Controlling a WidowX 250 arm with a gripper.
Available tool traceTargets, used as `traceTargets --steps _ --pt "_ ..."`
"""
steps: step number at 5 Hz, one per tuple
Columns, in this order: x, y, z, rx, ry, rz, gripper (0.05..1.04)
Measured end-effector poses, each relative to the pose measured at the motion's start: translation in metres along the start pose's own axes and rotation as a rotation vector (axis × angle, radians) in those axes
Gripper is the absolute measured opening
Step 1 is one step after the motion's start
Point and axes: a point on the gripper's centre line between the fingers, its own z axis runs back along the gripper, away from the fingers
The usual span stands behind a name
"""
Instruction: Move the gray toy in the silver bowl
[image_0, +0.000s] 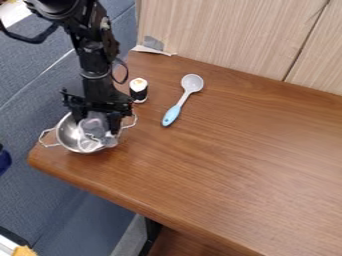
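Note:
At the table's left corner, the silver bowl (69, 134) stands with a wire handle on each side. My gripper (97, 123) hangs straight down over the bowl, its two fingers on either side of the gray toy (94, 126) and shut on it. The toy is a pale, partly see-through gray and overlaps the bowl's inside and right part. Whether it touches the bowl's bottom I cannot tell. The bowl's back rim is partly hidden behind the gripper.
A small white toy sushi roll with a black band (138, 90) stands just right of the arm. Farther right lies a spoon with a light blue handle (172, 115). The wooden table (234, 150) ends at a rounded front edge, and a wood-grain panel (227, 35) rises behind it.

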Motion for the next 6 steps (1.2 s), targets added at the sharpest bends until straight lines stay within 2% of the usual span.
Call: traceTargets --steps 1,3,4,5,6 --pt "0.000 -0.001 0.002 0.021 0.011 -0.010 1.010" --pt "0.000 -0.003 0.002 0.025 0.006 -0.020 1.000" --pt "0.004 -0.008 0.025 0.035 -0.064 -0.053 1.000" --pt "0.011 -0.009 0.067 0.005 -0.187 -0.050 1.000" --pt "0.012 -0.016 0.099 0.011 -0.265 -0.081 1.000"
